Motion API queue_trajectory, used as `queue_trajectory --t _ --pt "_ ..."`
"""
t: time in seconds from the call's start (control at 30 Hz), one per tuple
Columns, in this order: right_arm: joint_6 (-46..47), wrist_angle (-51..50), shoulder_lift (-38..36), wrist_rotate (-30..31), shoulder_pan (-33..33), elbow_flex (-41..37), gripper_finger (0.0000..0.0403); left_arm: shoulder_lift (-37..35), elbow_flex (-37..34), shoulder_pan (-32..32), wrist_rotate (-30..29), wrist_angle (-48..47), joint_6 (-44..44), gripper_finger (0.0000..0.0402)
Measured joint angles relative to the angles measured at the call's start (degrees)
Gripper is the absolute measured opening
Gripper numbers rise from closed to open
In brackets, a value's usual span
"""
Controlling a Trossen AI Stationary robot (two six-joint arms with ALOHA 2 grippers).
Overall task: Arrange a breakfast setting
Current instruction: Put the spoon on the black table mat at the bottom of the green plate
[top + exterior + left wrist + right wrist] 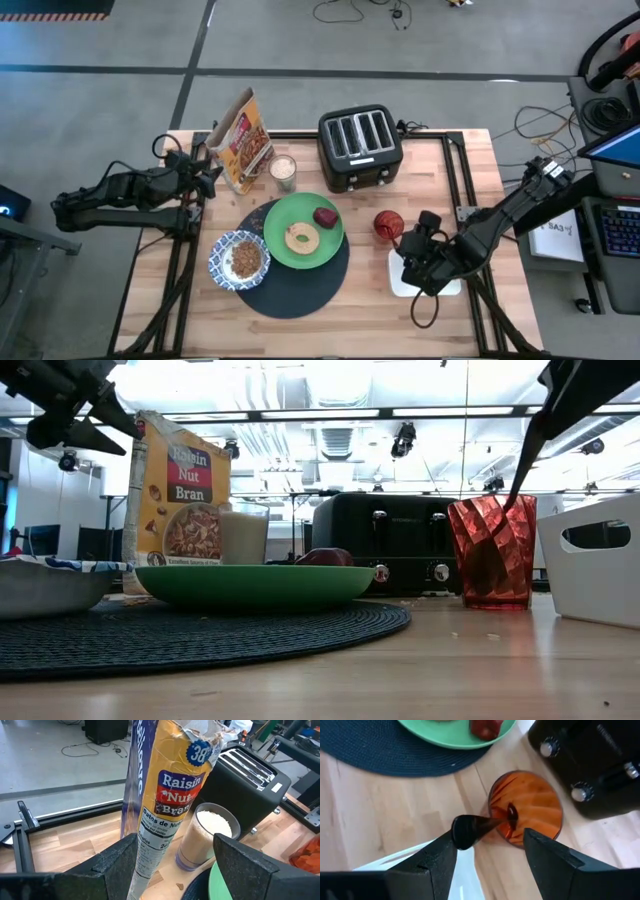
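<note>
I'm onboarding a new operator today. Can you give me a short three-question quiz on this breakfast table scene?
1. True or false: the red cup stands on the placemat.
2. Which item lies on the green plate beside the bagel? A) a spoon B) a dark red fruit C) a glass of milk
3. Fill in: the left gripper faces a bag of ______ cereal.

Key:
1. False: it stands on the bare wood, between placemat and white bin, near the right gripper.
2. B
3. Raisin Nut Bran
</note>
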Motion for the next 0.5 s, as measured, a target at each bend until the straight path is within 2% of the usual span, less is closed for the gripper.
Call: queue_trajectory --t 0.5 --pt "-3.6 4.4 0.3 1.4 0.0 -1.2 0.0084 0.0 0.0 0.0 0.0 0.0 0.0 0.0242"
